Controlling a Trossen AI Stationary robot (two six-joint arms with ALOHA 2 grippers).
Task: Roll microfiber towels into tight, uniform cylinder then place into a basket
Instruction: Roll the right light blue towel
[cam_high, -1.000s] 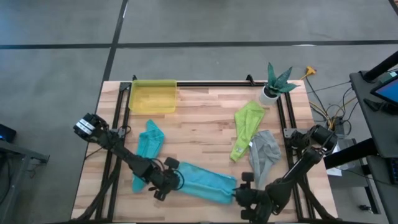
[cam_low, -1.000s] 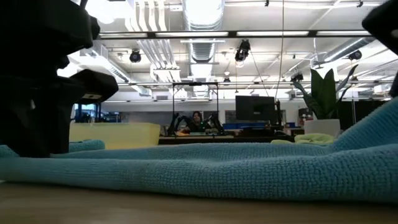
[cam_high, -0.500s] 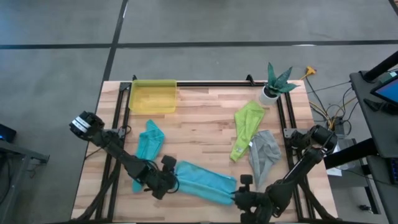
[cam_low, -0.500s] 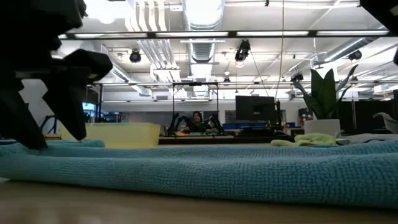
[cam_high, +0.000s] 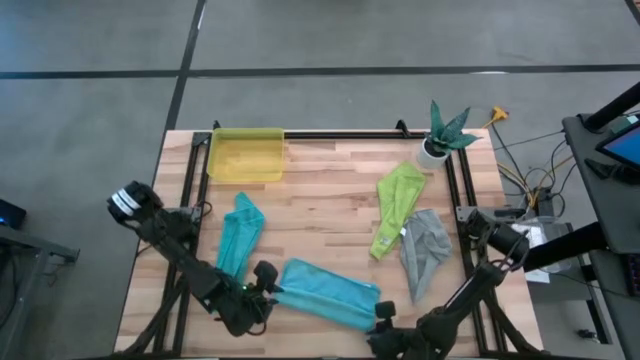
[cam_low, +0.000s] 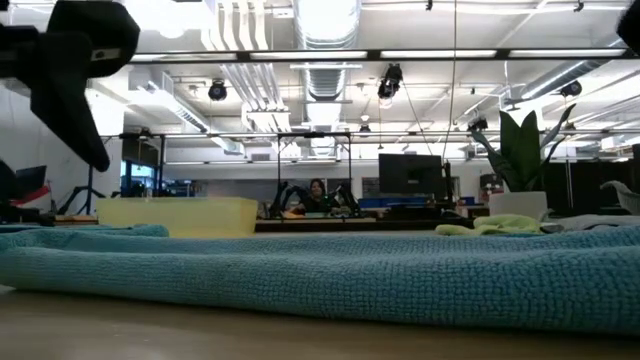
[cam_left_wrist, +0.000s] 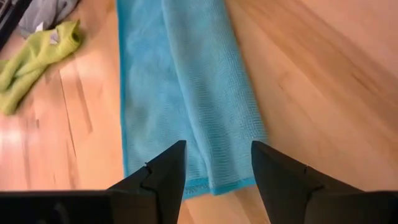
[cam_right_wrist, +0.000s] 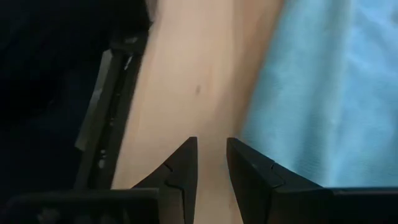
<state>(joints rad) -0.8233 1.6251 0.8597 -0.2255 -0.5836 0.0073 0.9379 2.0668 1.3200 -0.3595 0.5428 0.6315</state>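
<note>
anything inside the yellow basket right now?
Nothing visible inside the basket: from above its yellow floor shows bare. All four towels lie on the table: teal, light blue, lime green, grey. None is rolled yet.

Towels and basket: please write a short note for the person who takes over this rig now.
Left tool: open, empty, above one short end of the light blue towel.
Right tool: open a little, empty, over bare wood beside the towel's other end.
Light blue towel lies flat at the front of the table. Teal towel, lime green towel and grey towel lie crumpled.
Basket at the far left corner looks empty.
Done: nothing is rolled yet.
Left: roll all four, put them in the basket.
</note>
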